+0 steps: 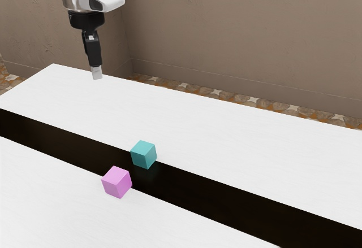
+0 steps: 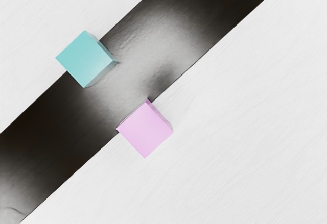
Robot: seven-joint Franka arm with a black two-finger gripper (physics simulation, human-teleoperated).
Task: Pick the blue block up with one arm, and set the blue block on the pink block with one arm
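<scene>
The blue block (image 1: 143,153), teal-blue in colour, rests at the edge where the white table meets a black strip. The pink block (image 1: 116,181) sits just in front of it, on the near edge of that strip, a small gap apart. My gripper (image 1: 97,74) hangs high above the table's far left corner, pointing down, well away from both blocks and holding nothing. From the wrist camera, the blue block (image 2: 84,58) and the pink block (image 2: 145,128) lie far below the hand, on opposite edges of the dark strip.
A black strip (image 1: 215,194) runs diagonally across the white table (image 1: 237,129), also seen as the dark band (image 2: 153,45) in the wrist view. Brown walls and a patterned floor lie beyond the table's far edge.
</scene>
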